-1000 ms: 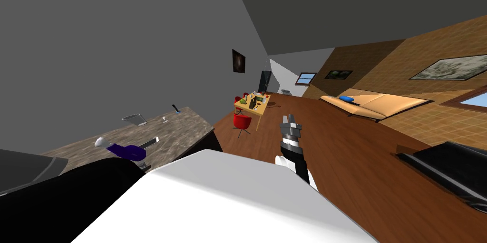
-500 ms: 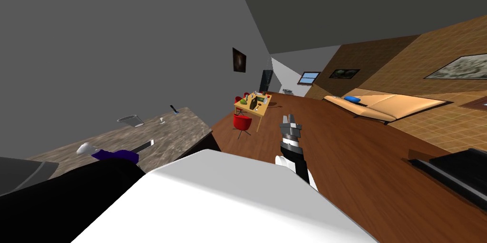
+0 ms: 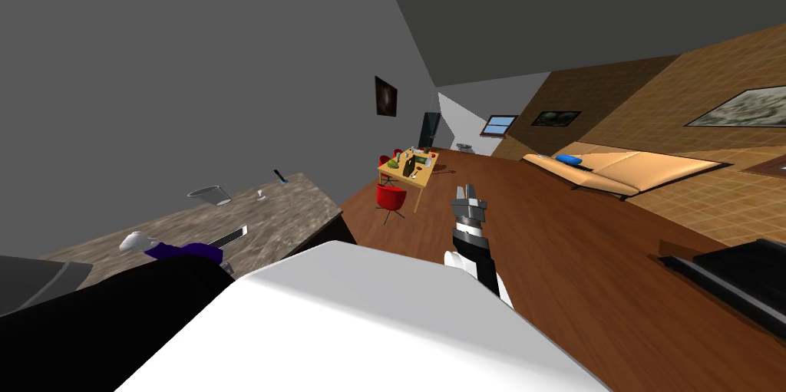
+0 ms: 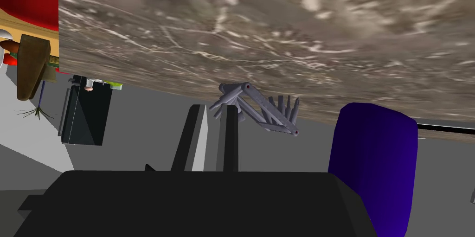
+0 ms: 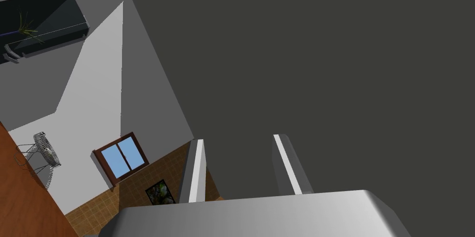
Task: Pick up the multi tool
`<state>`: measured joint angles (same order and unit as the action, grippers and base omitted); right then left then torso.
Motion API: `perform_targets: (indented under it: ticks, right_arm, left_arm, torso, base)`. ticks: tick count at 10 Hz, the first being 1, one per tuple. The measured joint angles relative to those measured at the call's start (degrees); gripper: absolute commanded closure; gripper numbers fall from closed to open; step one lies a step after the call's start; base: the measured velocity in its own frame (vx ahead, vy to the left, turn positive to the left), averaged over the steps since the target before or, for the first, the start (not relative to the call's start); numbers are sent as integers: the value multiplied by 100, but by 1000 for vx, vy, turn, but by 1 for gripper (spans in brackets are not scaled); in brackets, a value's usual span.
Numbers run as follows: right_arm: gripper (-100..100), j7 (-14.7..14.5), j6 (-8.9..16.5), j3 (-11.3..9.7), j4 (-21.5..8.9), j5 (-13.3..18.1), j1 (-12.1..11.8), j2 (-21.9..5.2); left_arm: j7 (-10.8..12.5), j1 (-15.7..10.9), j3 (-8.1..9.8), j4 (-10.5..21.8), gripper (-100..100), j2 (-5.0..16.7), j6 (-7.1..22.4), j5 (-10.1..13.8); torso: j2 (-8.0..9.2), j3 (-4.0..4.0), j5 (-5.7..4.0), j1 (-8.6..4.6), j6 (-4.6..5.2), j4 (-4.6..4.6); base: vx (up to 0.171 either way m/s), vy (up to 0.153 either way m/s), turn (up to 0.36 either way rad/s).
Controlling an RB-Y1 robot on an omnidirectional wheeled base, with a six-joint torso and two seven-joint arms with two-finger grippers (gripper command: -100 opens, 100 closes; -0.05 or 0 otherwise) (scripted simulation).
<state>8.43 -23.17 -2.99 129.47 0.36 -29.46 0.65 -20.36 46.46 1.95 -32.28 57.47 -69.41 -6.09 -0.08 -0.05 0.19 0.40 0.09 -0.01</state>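
Left gripper (image 4: pixel 214 106) has its two blades drawn close with only a slim gap between them. The near end of the multi tool (image 4: pixel 266 114) sits in that gap at the very tips, so I judge it pinched, but barely. The broadest thing to mind is the mottled brown-grey counter (image 4: pixel 278 25), which spreads out beyond the fingertips. The lift should go straight away from that surface rather than dragging across it. Next in size is the purple object (image 4: pixel 373 164), just beside the gripper on the side where the tool sticks out. Any sideways swing toward it risks a knock, so the hand should rise first and turn only once it is above that object. The multi tool itself is grey and fanned open, with its hinged handle and splayed blades reaching past the fingertips toward the purple object. Most of its weight therefore lies off to one side of the grip. I expect it to want to swivel, so the move calls for a firm, steady squeeze and a slow, level rise with no wrist roll. The right gripper (image 5: pixel 239 137) has its blades apart, holds nothing, and is best left idle.
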Motion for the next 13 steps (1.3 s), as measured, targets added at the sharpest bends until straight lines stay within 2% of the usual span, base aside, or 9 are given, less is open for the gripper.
perform_targets:
  ticks: [1,2,4,5,7,9,10,12,13]
  right_arm:
    - [0,0,0,0,0,0,0,0]
    - [0,0,0,0,0,0,3,0]
    - [0,0,1,0,0,0,4,0]
    - [0,0,1,0,-1,0,2,0]
    - [0,0,0,-1,0,0,2,0]
    - [0,0,0,0,0,0,1,0]
    - [0,0,0,0,0,0,0,0]
    - [0,0,0,0,0,0,2,0]
    - [0,0,0,0,0,0,1,0]
  left_arm:
    - [0,0,0,0,100,0,0,0]
    - [102,129,30,-411,100,72,243,36]
    - [331,-46,-41,-776,100,198,689,4]
    - [447,-67,-46,-986,100,272,891,8]
    - [586,-172,-101,-1071,100,348,1193,-15]
    - [717,-146,-94,-1434,100,420,1536,-1]
    - [729,-148,-95,-1489,100,430,1674,1]
    - [937,-106,-83,-2000,100,572,2106,24]
    - [963,-110,-81,-2124,100,579,2302,25]
  torso:
    - [0,0,0,0,0,0]
    - [40,21,-1,3,10,8]
    - [83,46,5,29,8,18]
    - [77,45,6,26,-3,17]
    - [47,26,10,7,8,10]
    - [29,17,15,27,4,7]
    - [8,5,15,28,2,2]
    - [43,25,16,29,8,9]
    - [31,18,15,22,-1,6]
  base:
    - [-158,13,-103]
    - [-192,34,-87]
    - [-227,61,-102]
    - [-68,15,16]
    - [-137,-3,-71]
    - [-42,25,-5]
    - [-129,49,-100]
    - [-125,16,-51]
    - [-150,9,-58]
